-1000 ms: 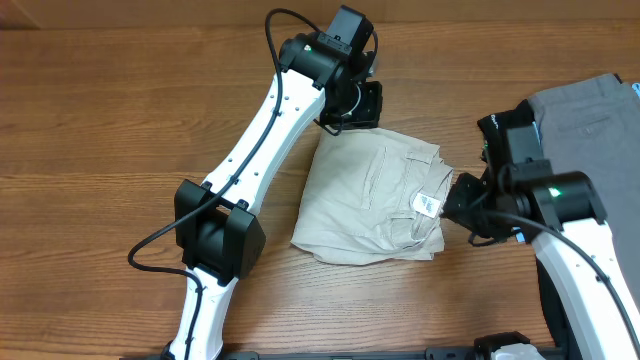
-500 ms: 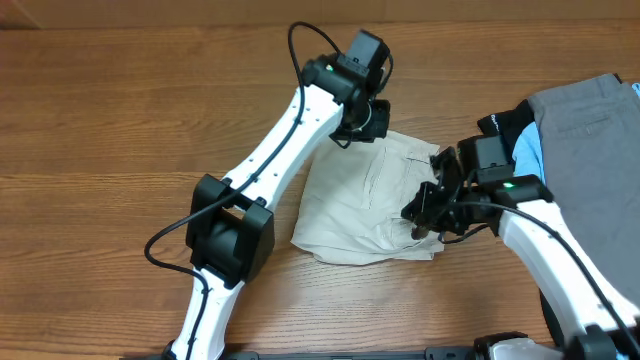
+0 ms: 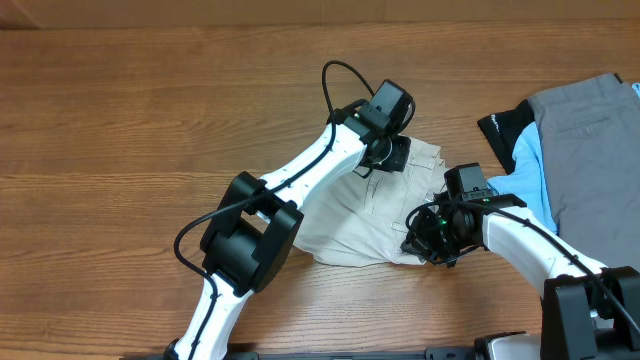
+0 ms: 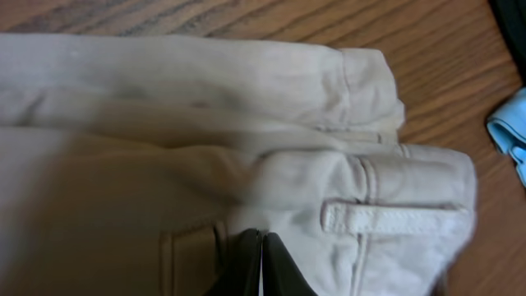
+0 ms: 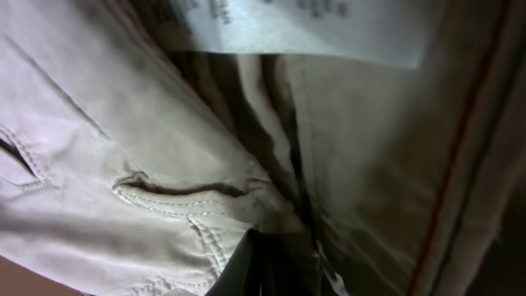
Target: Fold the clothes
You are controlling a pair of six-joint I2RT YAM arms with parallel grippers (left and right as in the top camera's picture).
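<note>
Both hands clenched on the clothes [image 3: 350, 215] in the middle of the tabletop [image 3: 120, 120].
The beige bundle's long axis runs from near-left to far-right, waistband end to the right, near the grey trousers [image 3: 590, 130]. The left hand [image 3: 392, 158] is closed on the cloth by a pocket, in from the far waistband corner; the right hand [image 3: 422, 238] is buried in the near-right edge. Only the left wrist view shows a belt loop [image 4: 394, 218]; only the right wrist view shows the white label [image 5: 312, 29].

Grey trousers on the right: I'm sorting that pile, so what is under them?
A light-blue garment pokes out from under the grey trousers, with a black garment beneath that. How far either reaches under, or anything else there, is covered.
</note>
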